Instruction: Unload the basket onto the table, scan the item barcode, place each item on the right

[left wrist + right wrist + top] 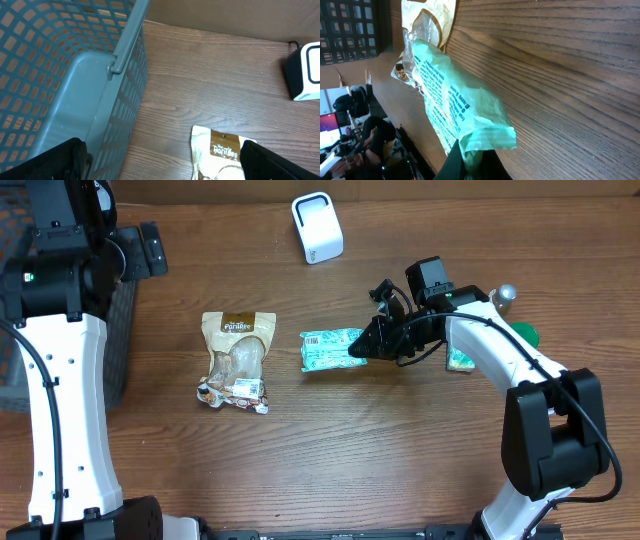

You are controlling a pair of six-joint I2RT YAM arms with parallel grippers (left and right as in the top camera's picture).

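Item: green snack packet (328, 349), at mid-worktop (400, 465), held up in the air. Its long axis runs sideways, with the free end pointing at the tan pouch (237, 360). Right fingers (368, 346): clamped on the packet's end seam, so the packet trails away from them. White barcode scanner (317, 227): toward the back edge, apart, beyond the free end. Left fingers (50, 160): spread wide, empty, beside the grey basket (60, 75), well apart. The right arm is nearer and likely the carrier.

A robot lab staged as a shop checkout: a white barcode scanner (317, 227) at upper centre of the wood-grain surface (300, 470), a grey mesh basket (60, 65) far left, a snack pouch (237, 360), and two white robot arms (65, 410).
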